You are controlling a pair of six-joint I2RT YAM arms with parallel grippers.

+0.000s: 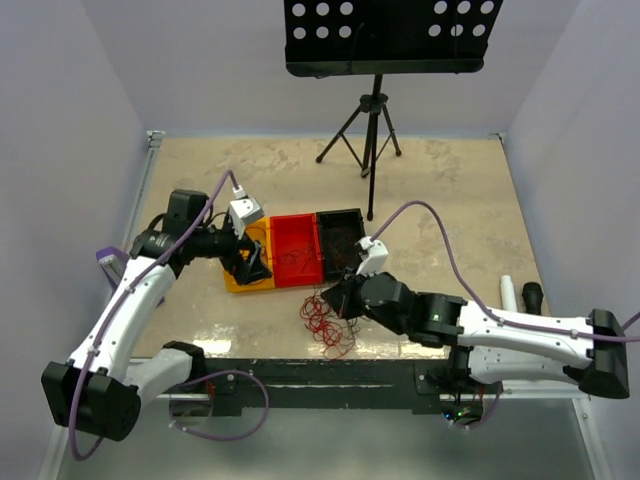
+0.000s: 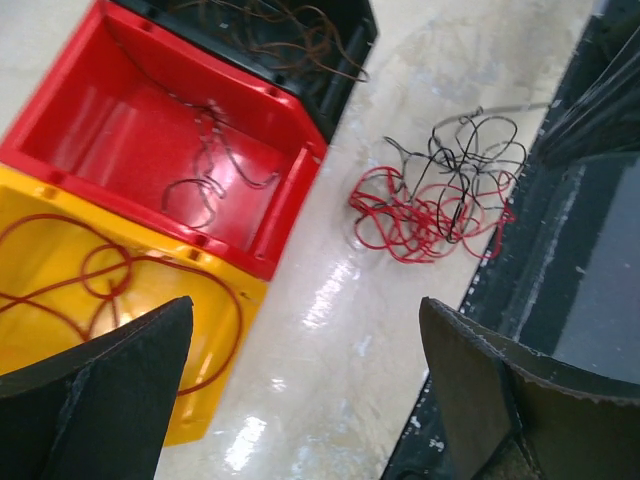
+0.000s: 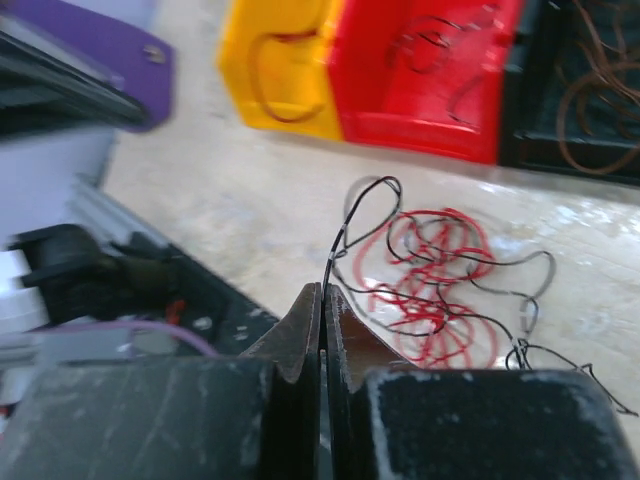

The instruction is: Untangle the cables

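Top external view: the loose tangle of cables [image 1: 325, 325] lies on the glossy, beige-mottled worktop [image 1: 450, 190], just in front of three open plastic bins set side by side: a yellow bin [image 1: 232, 281], a red bin [image 1: 297, 232] and a black bin [image 1: 340, 218]. Behind them stands a black music stand [image 1: 390, 35] with a perforated desk on a tripod. A dark strip [image 1: 330, 372] runs along the near edge, close to the tangle.

The left gripper [image 1: 250, 262] hangs over the yellow bin and hides much of it. Its jaws are spread wide in the left wrist view, and nothing is between them. The right gripper [image 3: 322, 300] sits at the tangle's right side, jaws pressed together on a black cable [image 3: 345, 225] that rises from the tips into a loop.

The tangle is mostly red curls crossed by thin black strands. Where one cable ends and another begins cannot be made out. A red loop [image 2: 110, 265] lies in the yellow bin, a dark wire [image 2: 205, 165] in the red bin and brown wires [image 2: 300, 30] in the black bin, which the frame cuts off. Two small stubs [image 1: 520, 293], one white and one black, lie by the right arm, too small to identify.
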